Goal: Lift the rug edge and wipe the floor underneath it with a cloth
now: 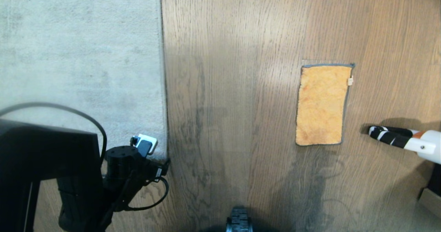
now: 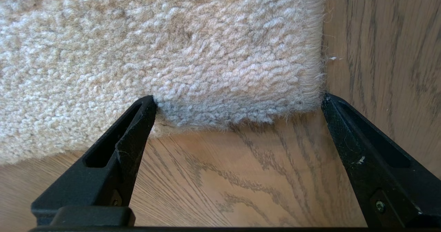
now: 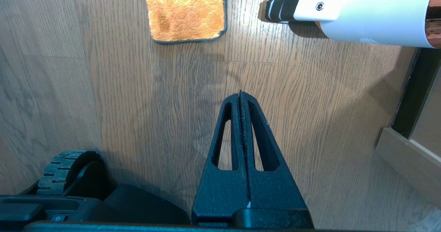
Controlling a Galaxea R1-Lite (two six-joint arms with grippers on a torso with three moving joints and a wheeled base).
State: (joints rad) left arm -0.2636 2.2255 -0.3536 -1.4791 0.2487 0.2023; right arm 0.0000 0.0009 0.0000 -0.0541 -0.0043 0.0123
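Note:
A pale grey-beige rug [image 1: 79, 63] lies flat on the left, its straight rug edge [image 1: 164, 87] running down to a square corner [image 2: 241, 108]. My left gripper [image 2: 237, 99] is open wide low over the brown wood floor [image 1: 234, 104], its fingertips either side of that corner. One fingertip [image 2: 146, 111] touches the rug's near border and the other [image 2: 336, 115] stands just off the side border. In the head view the left wrist [image 1: 131, 163] partly hides the fingers. The orange cloth [image 1: 322, 104] lies flat on the floor to the right. My right gripper [image 3: 240, 93] is shut, empty, short of the cloth [image 3: 186, 11].
A white tube with a black-and-white striped tip [image 1: 406, 140] lies on the floor just right of the cloth. A skirting or frame [image 3: 406, 156] sits at the far right. The robot's base wheel [image 1: 238, 221] shows at the bottom.

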